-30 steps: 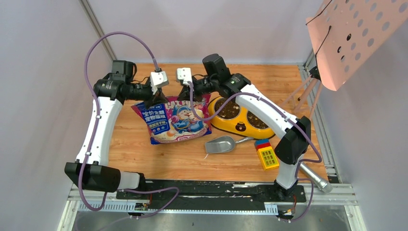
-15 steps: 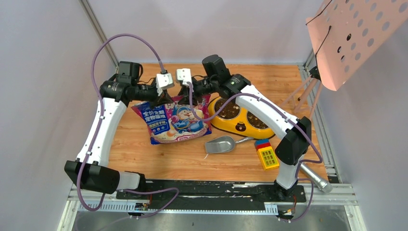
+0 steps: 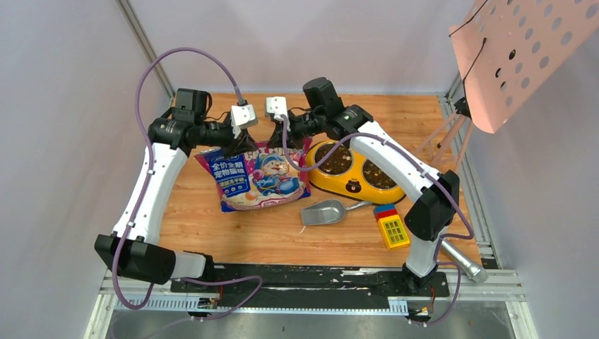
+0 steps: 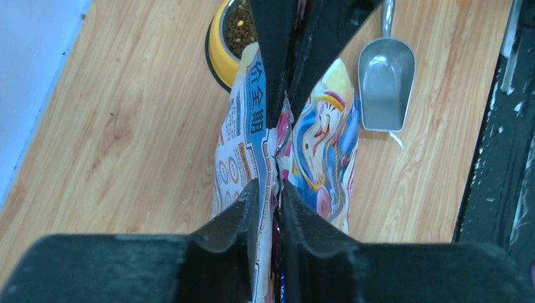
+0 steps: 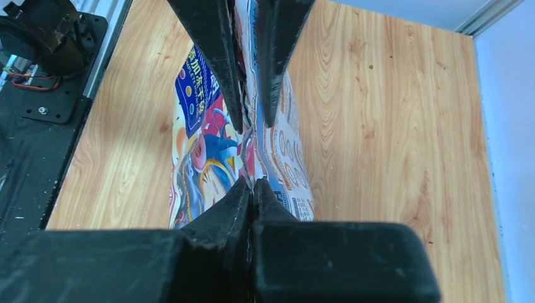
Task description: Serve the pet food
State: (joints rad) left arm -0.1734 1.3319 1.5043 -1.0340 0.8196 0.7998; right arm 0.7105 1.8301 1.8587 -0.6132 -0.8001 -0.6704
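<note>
The glossy blue-and-magenta cat food bag (image 3: 256, 176) lies on the wooden table with its top edge lifted between both grippers. My right gripper (image 5: 252, 182) is shut on that top edge. My left gripper (image 4: 270, 184) faces it from the other side. Its fingers stand slightly apart, with the bag's rim (image 4: 277, 145) in the narrow gap. In the top view the two grippers nearly meet above the bag, left gripper (image 3: 236, 138) and right gripper (image 3: 277, 135). Dark brown pet food (image 3: 337, 161) fills both bowls of the yellow feeder (image 3: 353, 187). The pet food (image 4: 241, 25) also shows in the left wrist view.
A grey metal scoop (image 3: 323, 212) lies empty in front of the feeder, bowl toward the bag. A colourful toy block (image 3: 392, 226) and a metal cylinder (image 3: 463, 261) sit near the right arm's base. A pink perforated panel (image 3: 523, 49) hangs at the upper right.
The left arm has swung right along the bag's top edge toward the right gripper. The right gripper opened briefly and shut again on the edge. The left jaws have eased slightly apart.
</note>
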